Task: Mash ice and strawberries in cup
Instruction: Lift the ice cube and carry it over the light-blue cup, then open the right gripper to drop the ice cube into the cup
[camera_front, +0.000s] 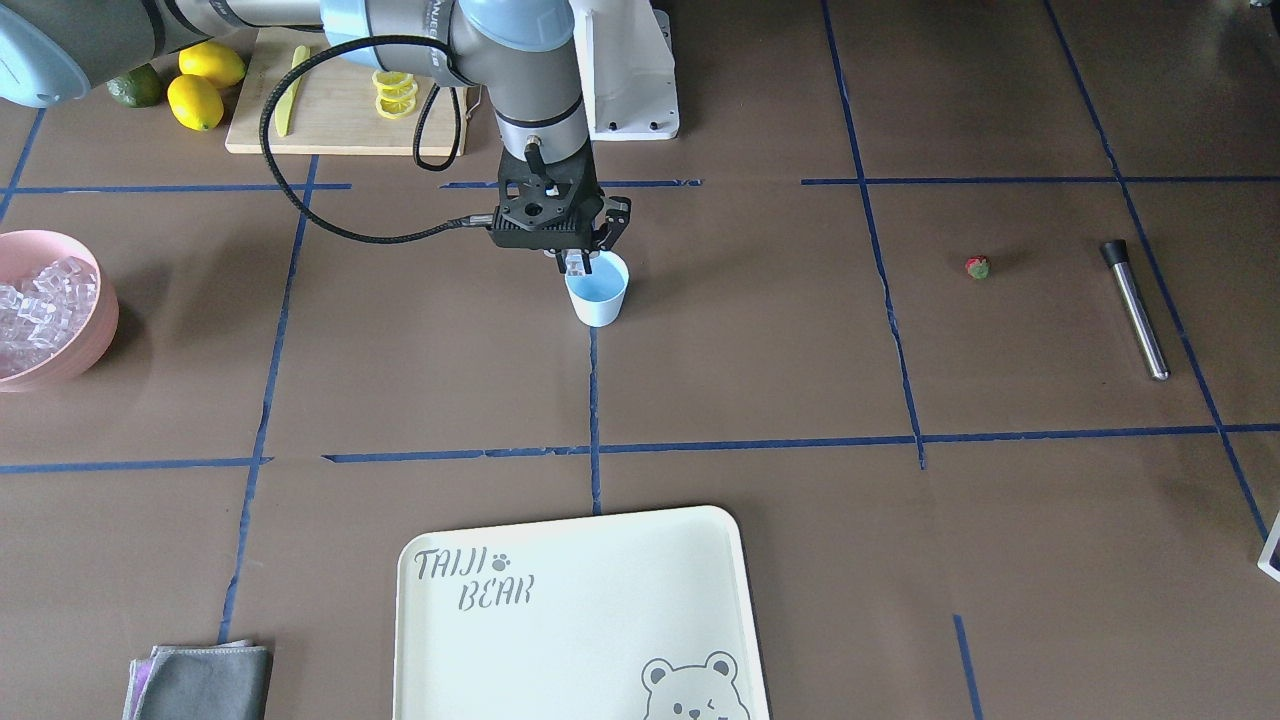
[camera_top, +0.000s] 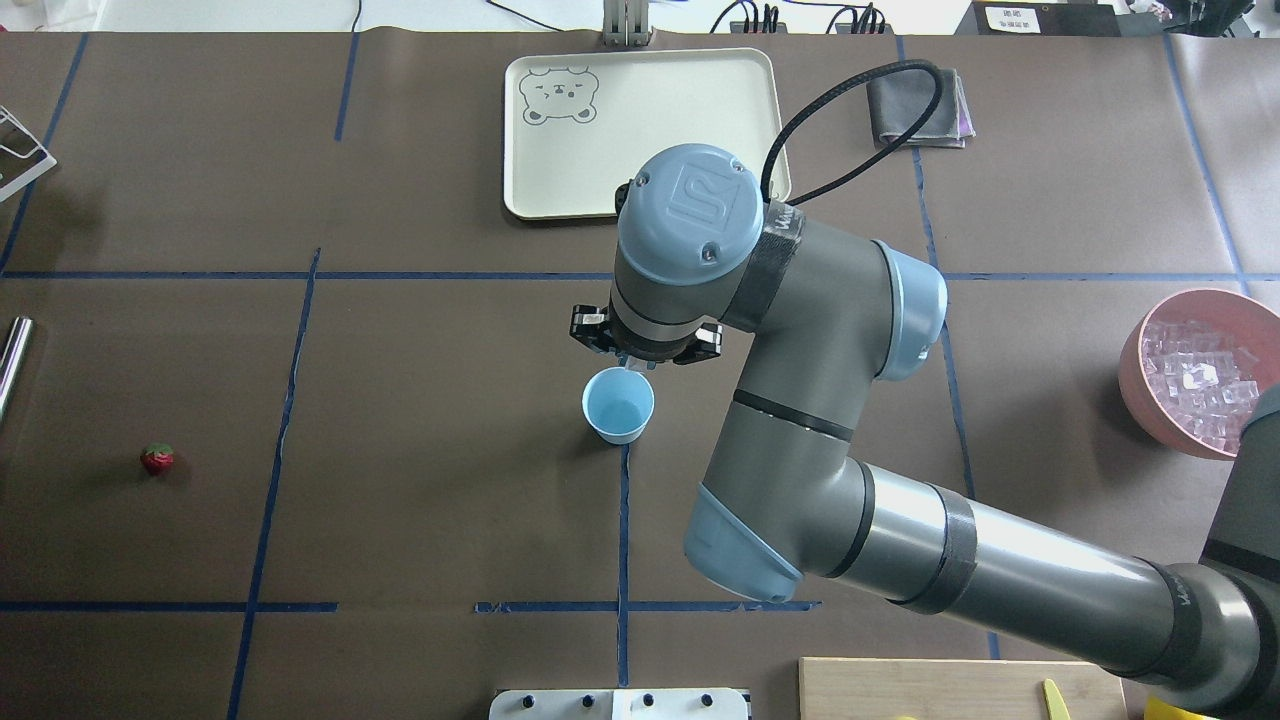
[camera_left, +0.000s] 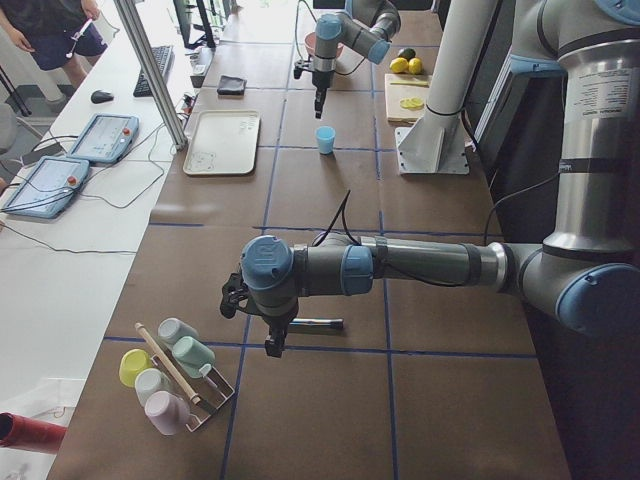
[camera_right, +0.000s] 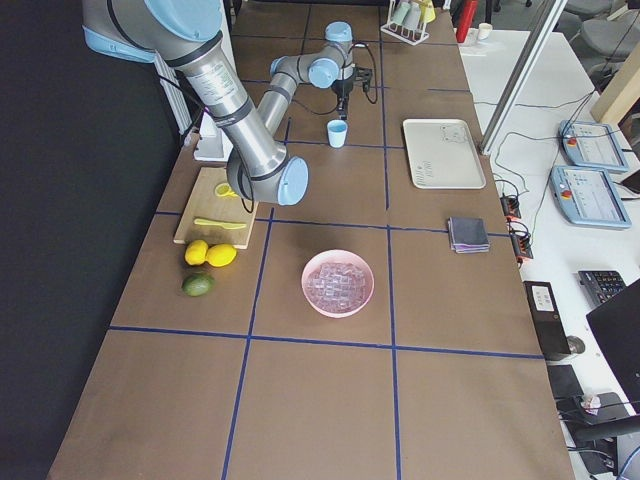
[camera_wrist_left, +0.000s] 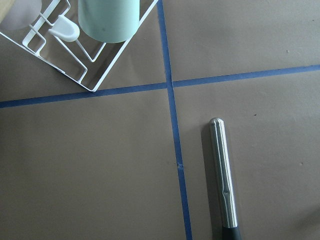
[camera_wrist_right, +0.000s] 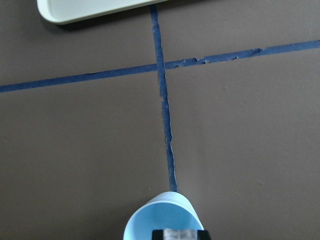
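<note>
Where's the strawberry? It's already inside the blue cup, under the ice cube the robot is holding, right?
Not quite. The strawberry is not in the cup. It lies on the table, far off toward the robot's left, as the overhead exterior view shows. The rest is right: the right gripper holds an ice cube over the cup.

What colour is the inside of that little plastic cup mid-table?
Pale blue inside the small tapered plastic cup, clearest in the overhead view.

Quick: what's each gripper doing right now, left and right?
Left gripper: cannot be told, only the side view shows it.
Right gripper: closed on an ice cube, above the cup.
</note>
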